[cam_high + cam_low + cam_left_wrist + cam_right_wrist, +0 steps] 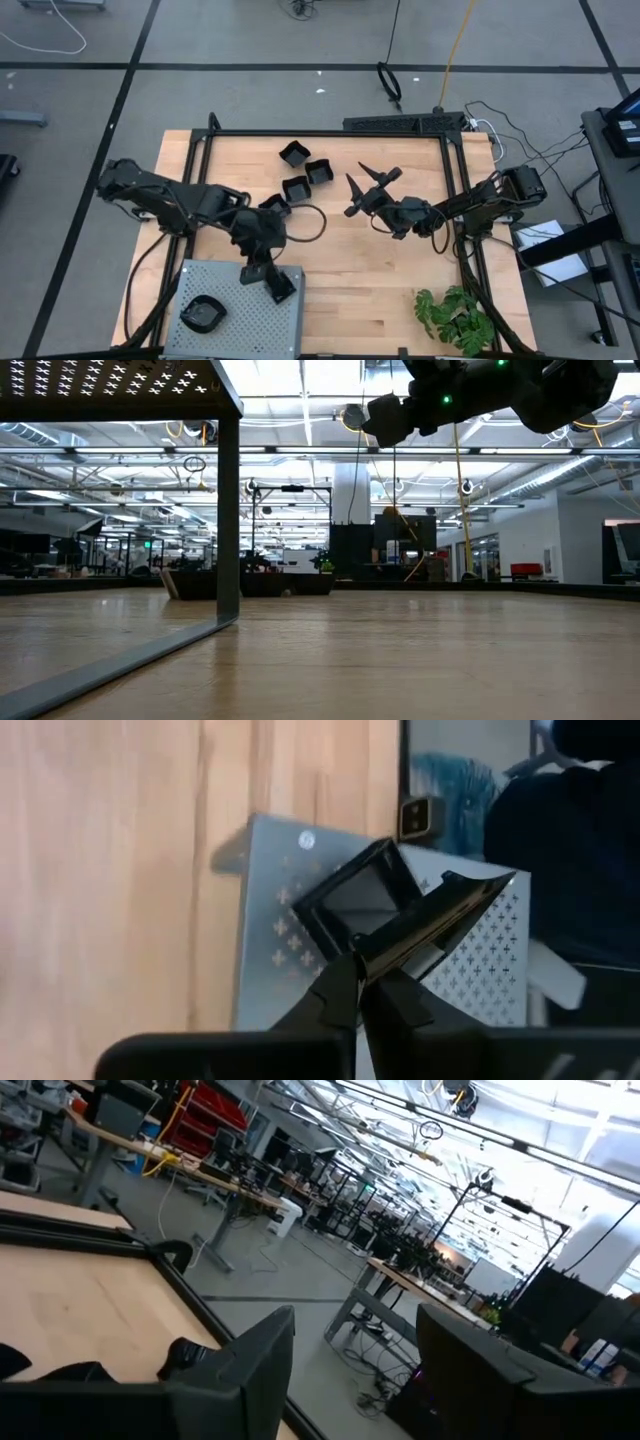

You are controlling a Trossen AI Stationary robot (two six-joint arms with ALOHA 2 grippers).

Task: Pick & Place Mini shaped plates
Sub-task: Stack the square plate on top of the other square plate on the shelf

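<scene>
L gripper (pixel 270 261) pinches a square mini plate (pixel 280 284) by its rim over the perforated tray (pixel 235 310) at 7 o'clock; plate tilted on edge, hollow facing toward the wrist (pixel 365 895). R gripper (pixel 362 192) spread, empty, mid-table. Round plate (pixel 203 314) sits on tray; four more plates (pixel 305 170) at 12. No legible writing.

You get even, shadow-soft light on the wooden table (pixel 380 270) from overhead, and in the low view the ceiling light strips (pixel 300 400) above the right gripper (pixel 385 420) blow out to white glare, leaving that gripper a dark silhouette. Just ahead of the left gripper (pixel 360 982), the glossy square plate (pixel 365 900) catches a bright sheen and the wood beyond it looks soft and washed. Past the right gripper's fingers (pixel 250 1360), which are blurred, the far windows flare pale.
</scene>
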